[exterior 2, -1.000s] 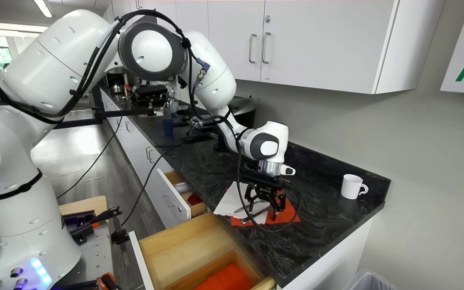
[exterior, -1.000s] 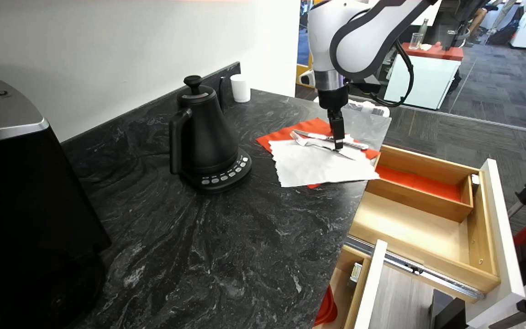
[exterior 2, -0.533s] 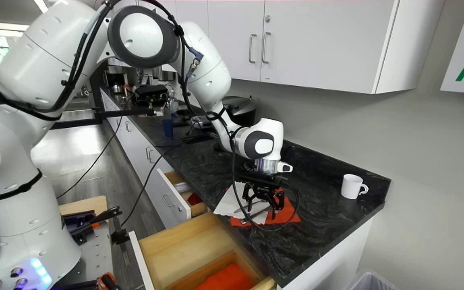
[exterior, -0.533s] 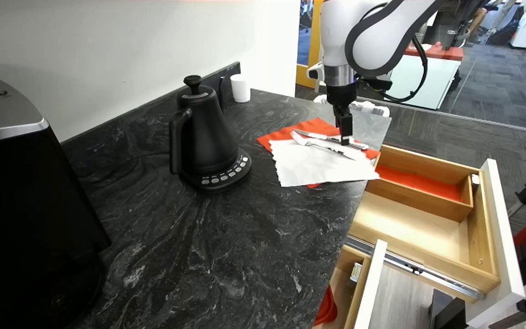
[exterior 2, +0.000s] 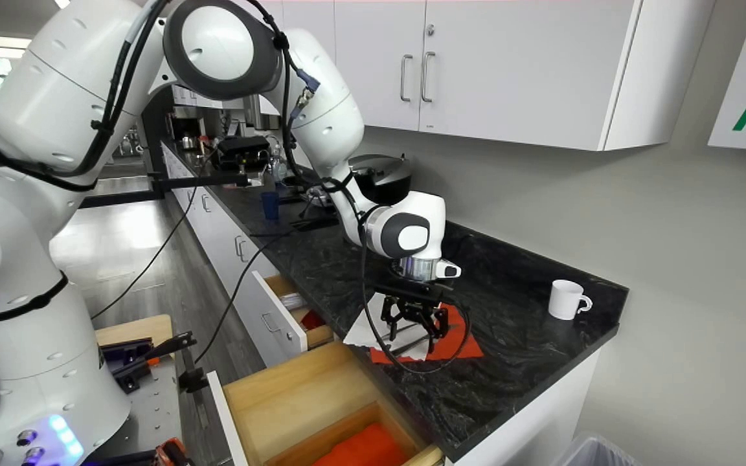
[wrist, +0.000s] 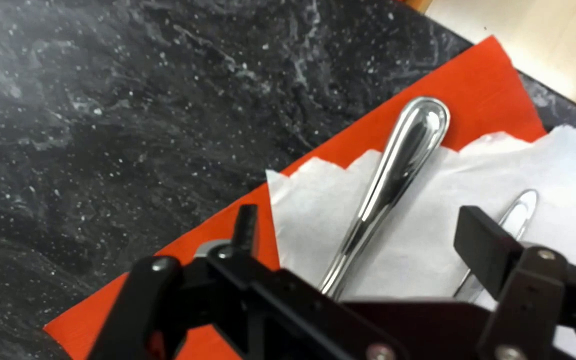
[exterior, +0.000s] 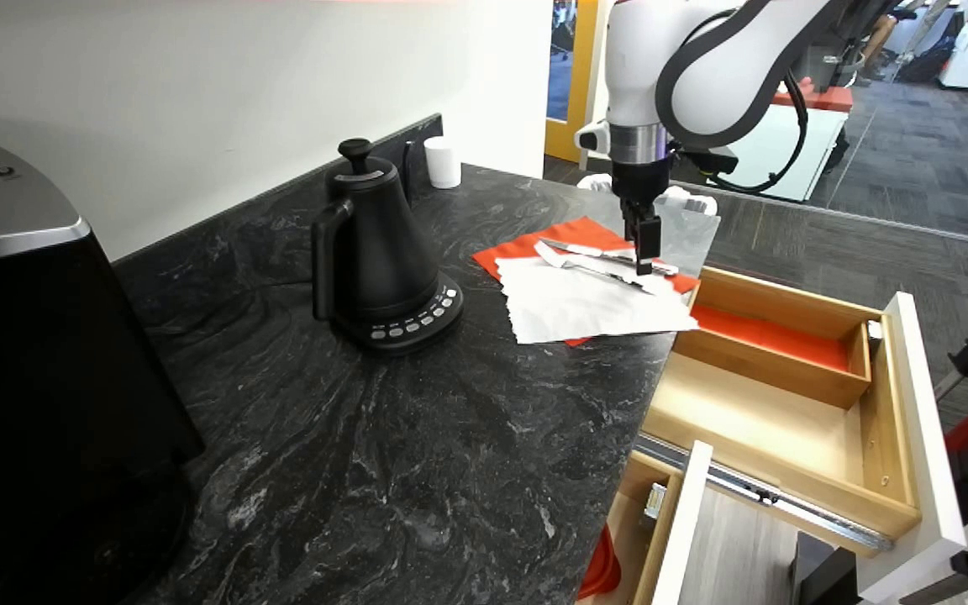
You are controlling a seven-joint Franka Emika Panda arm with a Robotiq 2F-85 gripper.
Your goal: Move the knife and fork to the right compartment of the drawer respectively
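Observation:
The silver knife (exterior: 572, 249) and fork (exterior: 557, 259) lie apart on the red and white cloths on the counter. Their handles point toward the drawer. My gripper (exterior: 645, 260) is open above the handles; it also shows in an exterior view (exterior 2: 414, 336). In the wrist view, the knife handle (wrist: 408, 145) lies between the two spread fingers, and the gripper (wrist: 362, 237) hides its lower part. The right finger partly covers the fork handle (wrist: 522, 207). The drawer (exterior: 786, 403) is pulled out. Its right compartment (exterior: 770, 336) has a red floor, also visible in an exterior view (exterior 2: 366, 446).
A black kettle (exterior: 383, 244) stands on the counter (exterior: 417, 454). A white mug (exterior 2: 566, 300) stands near the wall. A second drawer (exterior: 681, 529) is partly open beside the first. A white cloth (exterior: 589, 307) overlaps the red napkin (exterior: 526, 245).
The open gripper has moved toward the drawer side, along the cutlery to the handle ends, rising slightly and then lowering again. The knife and fork have not moved.

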